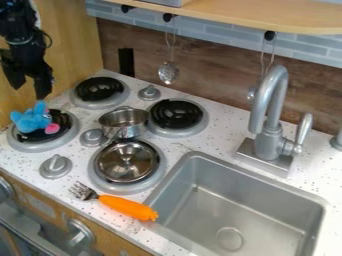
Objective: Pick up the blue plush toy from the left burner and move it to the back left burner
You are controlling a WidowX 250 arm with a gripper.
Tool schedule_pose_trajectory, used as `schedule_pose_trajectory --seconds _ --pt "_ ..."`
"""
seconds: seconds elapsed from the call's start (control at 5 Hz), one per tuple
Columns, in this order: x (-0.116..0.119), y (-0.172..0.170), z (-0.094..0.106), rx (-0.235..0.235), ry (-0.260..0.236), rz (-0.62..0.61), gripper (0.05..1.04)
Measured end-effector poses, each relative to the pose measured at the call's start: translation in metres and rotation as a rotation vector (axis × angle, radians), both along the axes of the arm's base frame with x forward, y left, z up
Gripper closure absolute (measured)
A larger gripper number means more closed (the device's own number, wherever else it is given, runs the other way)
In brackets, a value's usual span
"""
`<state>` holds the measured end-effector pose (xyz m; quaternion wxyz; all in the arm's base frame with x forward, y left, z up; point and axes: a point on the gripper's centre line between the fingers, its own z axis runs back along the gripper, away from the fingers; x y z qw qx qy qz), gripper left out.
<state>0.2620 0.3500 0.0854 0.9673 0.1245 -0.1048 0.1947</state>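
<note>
At the upper left hangs my black gripper (28, 88), its fingers apart with nothing between them. Just below it, a blue plush toy (31, 119) with a pink part lies on the left burner (25, 145); the gripper does not appear to touch it. A small metal pot (124, 123) stands between the burners. On the front burner rests a round, shiny metal lid or pan (127, 161). In front of that burner lies a fork with an orange, carrot-shaped handle (128, 206), its tines pointing left.
The grey sink (230, 212) is at the lower right, with a tall faucet (268, 115) behind it. Two black burners (175, 114) are at the back. Stove knobs (56, 166) stick up between burners. Utensils, including a slotted spoon (168, 73), hang under the wooden shelf (234, 15).
</note>
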Motion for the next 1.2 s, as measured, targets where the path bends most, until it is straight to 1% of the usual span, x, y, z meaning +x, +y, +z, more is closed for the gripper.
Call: schedule_pose_trajectory --seconds 0.2,0.4,0.6,0.8,1.0,1.2 --pt "0.009 0.015 -0.014 -0.020 0.015 0.038 0.082" --pt "0.013 0.021 -0.025 -0.030 0.032 0.040 0.082" --pt "0.011 0.020 -0.036 -0.051 0.057 0.036 0.082" --pt "0.009 0.021 -0.038 -0.038 0.072 0.022 0.082" --pt "0.007 0.020 -0.043 -0.037 0.072 0.019 0.118" --pt "0.008 0.025 -0.057 -0.029 0.076 0.033 0.389"
